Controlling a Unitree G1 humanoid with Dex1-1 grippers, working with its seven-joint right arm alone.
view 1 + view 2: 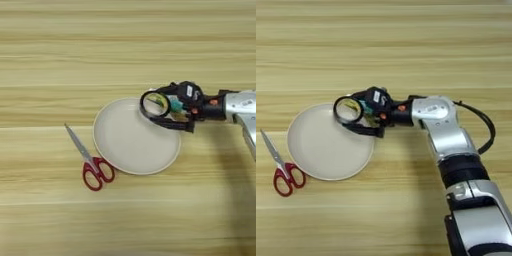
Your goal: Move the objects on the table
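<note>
Claw (358,119) clenched on the glue stick (348,110), holding it over the plate's (321,150) right rim, scissors (281,165) lying leftward on the counter (384,50).

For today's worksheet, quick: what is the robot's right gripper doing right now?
Right gripper: shut on the glue stick, held over the plate's rim.

Right arm (456,145) reaching left, fingers (363,130) closed
</note>
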